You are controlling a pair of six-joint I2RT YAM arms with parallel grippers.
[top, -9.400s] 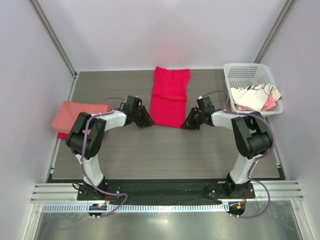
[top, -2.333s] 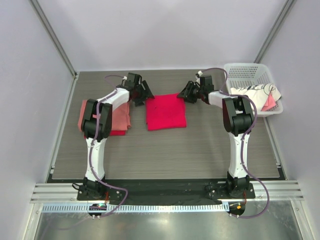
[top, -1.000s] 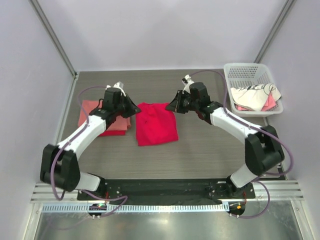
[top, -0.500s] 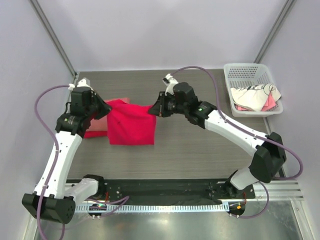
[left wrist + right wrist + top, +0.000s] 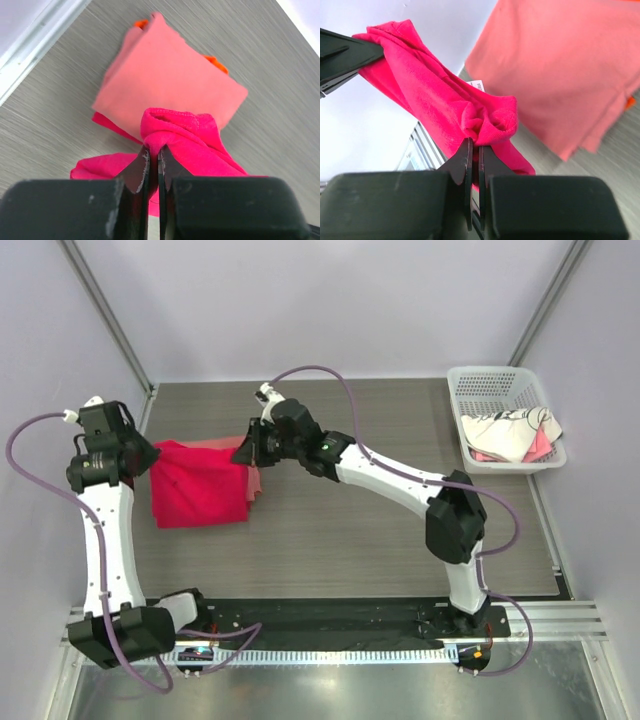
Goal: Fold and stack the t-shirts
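Low in the middle, right gripper (image 5: 475, 146), squeezed tight on a bunched-up bit of the bright crimson shirt (image 5: 430, 90). From there, stretched up and to the left in a thick band to the black left gripper (image 5: 364, 59). Small white label (image 5: 476, 86) on its top edge. To the right of the crimson shirt, a flat pink shirt (image 5: 560, 65) with a bit of orange-red cloth (image 5: 631, 102) peeking out. Lower right, grey table (image 5: 605, 150).

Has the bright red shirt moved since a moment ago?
Yes. The crimson shirt has gone left, away from the basket, and is now over the salmon-pink shirt.
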